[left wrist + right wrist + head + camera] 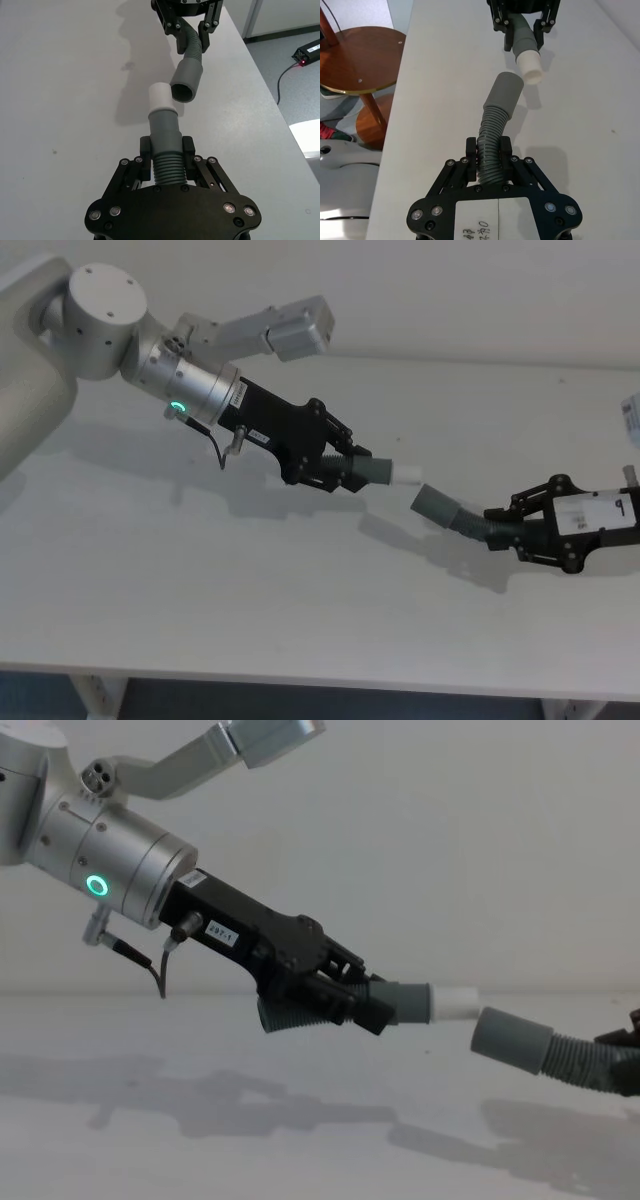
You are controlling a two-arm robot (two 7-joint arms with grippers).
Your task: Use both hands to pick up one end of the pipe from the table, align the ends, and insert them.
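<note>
My left gripper [335, 470] is shut on the ribbed body of the short pipe piece [167, 167]. Its narrow grey end [164, 125] has a white tip [161, 97] that points at the other piece. My right gripper [510, 530] is shut on the ribs of the longer pipe piece [490, 145], whose wide grey end [506, 92] faces the tip. Both pieces hang above the white table [200, 580]. A small gap separates the white tip [455, 1003] from the wide end [512, 1040], which sits slightly lower and angled.
Beyond the table's front edge stands a round wooden stool [360, 55]. On the floor past the front edge lies a black box with a red light [310, 50]. At the table's far right sits a white labelled item [630, 420].
</note>
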